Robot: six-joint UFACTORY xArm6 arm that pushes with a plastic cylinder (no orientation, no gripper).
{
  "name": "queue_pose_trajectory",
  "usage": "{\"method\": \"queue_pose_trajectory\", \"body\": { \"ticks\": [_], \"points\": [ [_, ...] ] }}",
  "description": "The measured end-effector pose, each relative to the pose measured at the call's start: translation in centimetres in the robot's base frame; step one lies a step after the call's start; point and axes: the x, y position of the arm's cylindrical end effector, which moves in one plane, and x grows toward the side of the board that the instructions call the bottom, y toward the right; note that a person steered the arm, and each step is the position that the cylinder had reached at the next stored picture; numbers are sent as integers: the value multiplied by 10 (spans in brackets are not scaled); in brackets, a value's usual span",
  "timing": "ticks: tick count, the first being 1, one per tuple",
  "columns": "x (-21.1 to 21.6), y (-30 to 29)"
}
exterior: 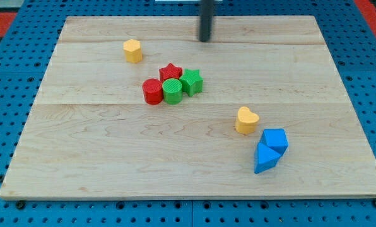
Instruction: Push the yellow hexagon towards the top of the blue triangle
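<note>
The yellow hexagon (pixel 132 50) sits near the view's upper left of the wooden board (pixel 81 157). The blue triangle (pixel 265 158) lies at the view's lower right, touching a blue cube-like block (pixel 275 139) just above it. My tip (pixel 204 40) is near the board's top edge, to the right of the yellow hexagon and apart from it, touching no block.
A yellow heart (pixel 245 120) stands just up and left of the blue blocks. A cluster in the middle holds a red star (pixel 170 71), a green star (pixel 192 82), a green cylinder (pixel 173 91) and a red cylinder (pixel 152 91). Blue pegboard surrounds the board.
</note>
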Motion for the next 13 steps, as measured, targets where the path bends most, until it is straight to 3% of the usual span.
{"method": "queue_pose_trajectory", "body": {
  "ticks": [1, 2, 4, 5, 6, 7, 9, 11, 12, 13],
  "points": [
    [-1, -122],
    [35, -146],
    [77, 44],
    [87, 50],
    [32, -57],
    [70, -110],
    [92, 60],
    [105, 96],
    [134, 109],
    [206, 109]
  ]
}}
